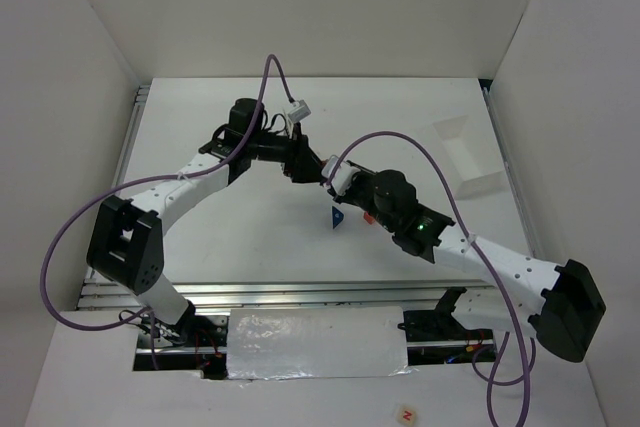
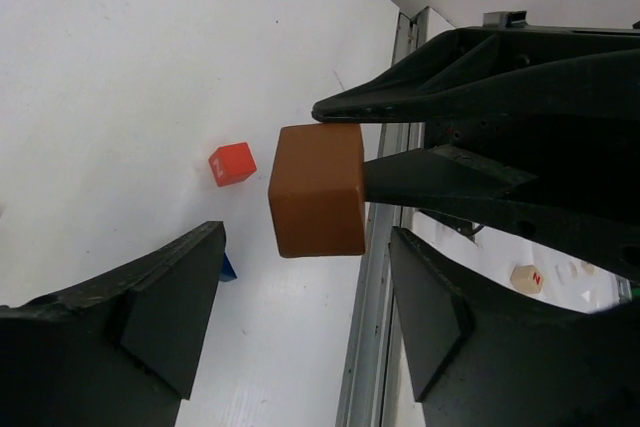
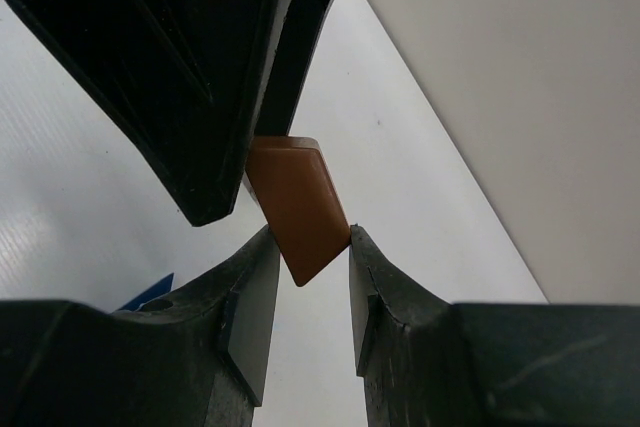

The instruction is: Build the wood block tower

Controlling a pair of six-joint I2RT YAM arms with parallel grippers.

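White desk (image 1: 250, 237) carries the whole scene, its near edge a metal rail where both arms are bolted. Black-and-white left arm (image 1: 170, 197) and right arm (image 1: 500, 262) both lean in from their near corners and meet over the middle of the desk. A white tray (image 1: 465, 152) lies near the far right corner, well apart from everything else.

The right gripper (image 3: 312, 247) pinches a brown block (image 2: 318, 190) between its two fingertips and holds it in the air above the desk's middle, tilted. The left gripper (image 2: 308, 287) faces it with its jaws spread wide. The block sits beyond its fingertips and in line with the gap between them. From the right wrist, one left finger (image 3: 190, 77) comes right up beside the block's upper corner; I cannot tell whether it touches.

On the desk below, toward the near edge, a blue wedge (image 1: 337, 217) and a red cube (image 2: 232, 163) lie near each other, unstacked. A pale cube (image 1: 406, 413) with a red mark lies off the desk, past the near rail.
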